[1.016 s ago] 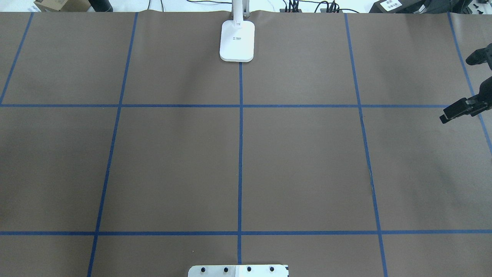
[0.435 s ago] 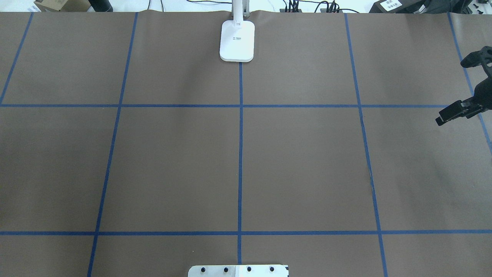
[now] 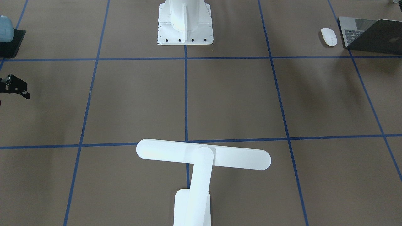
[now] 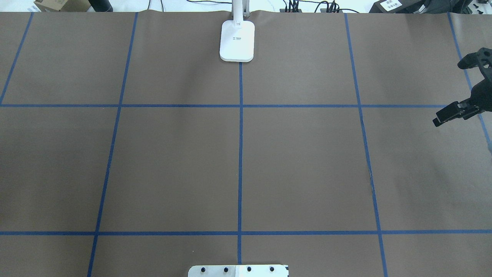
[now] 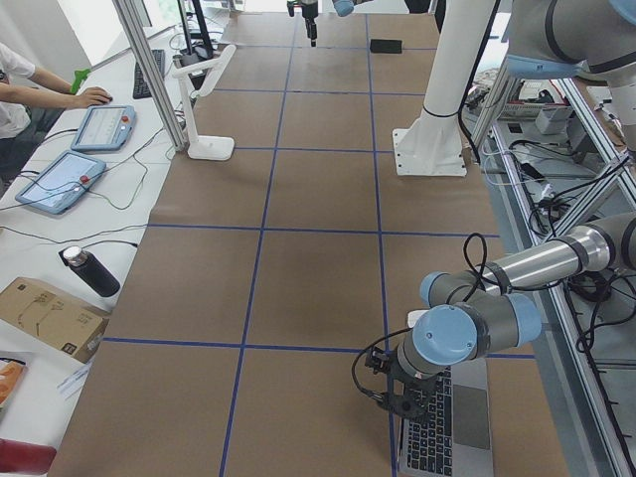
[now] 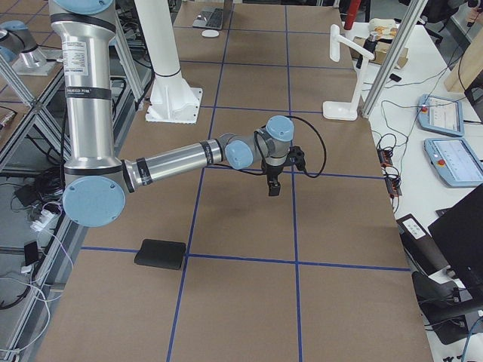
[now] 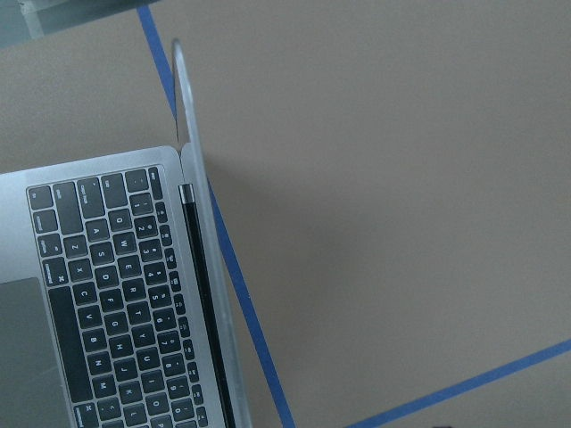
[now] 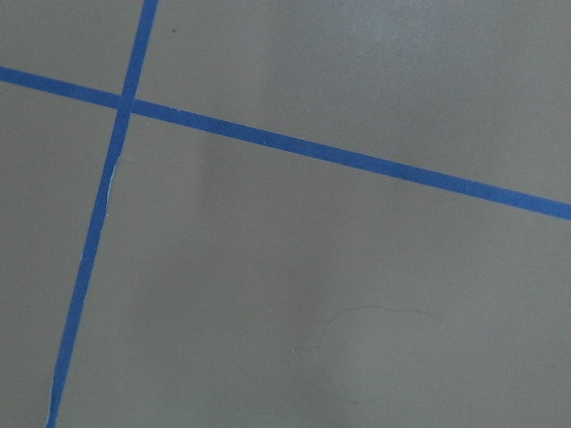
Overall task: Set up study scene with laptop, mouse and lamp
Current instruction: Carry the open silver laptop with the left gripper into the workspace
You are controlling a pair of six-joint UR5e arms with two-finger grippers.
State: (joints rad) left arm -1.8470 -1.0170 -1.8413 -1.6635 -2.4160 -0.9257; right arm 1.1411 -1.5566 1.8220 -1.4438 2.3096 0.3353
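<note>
The lamp [image 3: 201, 157] stands at the table's far middle edge, its white base [image 4: 237, 40] on the centre tape line and its bar head lying crosswise. The open grey laptop [image 3: 370, 34] sits at the near left end of the table, with the white mouse [image 3: 328, 36] beside it. My left wrist view looks down on the laptop [image 7: 107, 294] keys and its raised lid edge. The left gripper [image 5: 397, 393] hovers at the laptop's corner; it is mostly open; I cannot tell whether its fingers are moving. My right gripper [image 4: 449, 92] hangs open and empty over the right end.
A black mat [image 6: 160, 254] lies near the right front of the table, with nothing on it. The white robot pedestal [image 3: 185, 22] stands at mid near edge. A person's hand [image 5: 89, 96], tablets and a bottle [image 5: 89, 270] are on the side bench.
The right gripper has drifted a little inward, toward the left of the overhead view, still open. The lamp has not moved.
</note>
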